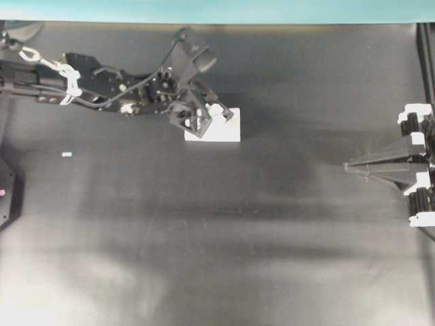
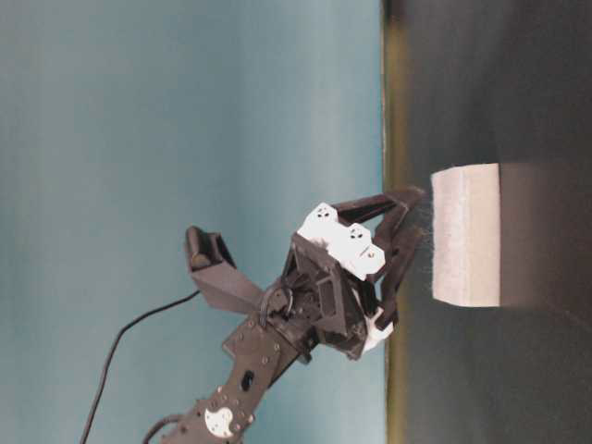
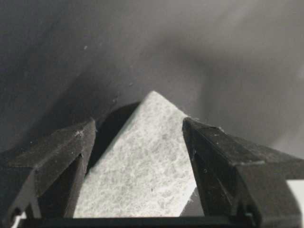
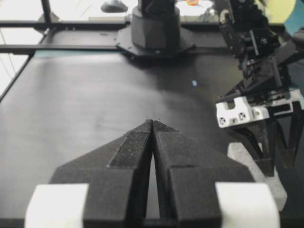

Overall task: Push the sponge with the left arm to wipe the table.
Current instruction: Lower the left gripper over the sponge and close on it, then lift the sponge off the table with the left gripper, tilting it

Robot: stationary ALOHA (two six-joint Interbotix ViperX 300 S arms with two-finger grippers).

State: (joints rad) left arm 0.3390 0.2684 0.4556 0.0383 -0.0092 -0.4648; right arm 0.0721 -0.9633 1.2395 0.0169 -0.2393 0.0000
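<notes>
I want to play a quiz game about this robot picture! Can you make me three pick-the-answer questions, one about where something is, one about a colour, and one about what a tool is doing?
1. Where is the sponge?
A. By the left tool
B. By the right tool
C. Off the table

2. What colour is the sponge?
A. Yellow
B. White
C. Green

3. How is the right tool?
A. Wide open
B. Holding the sponge
C. Shut, holding nothing

Answers:
1. A: in the overhead view the left tool is right at the sponge, and its fingers stand on either side of it in the left wrist view.
2. B: it shows white against the black table.
3. C: its fingers meet at the tip, with nothing between them.
</notes>
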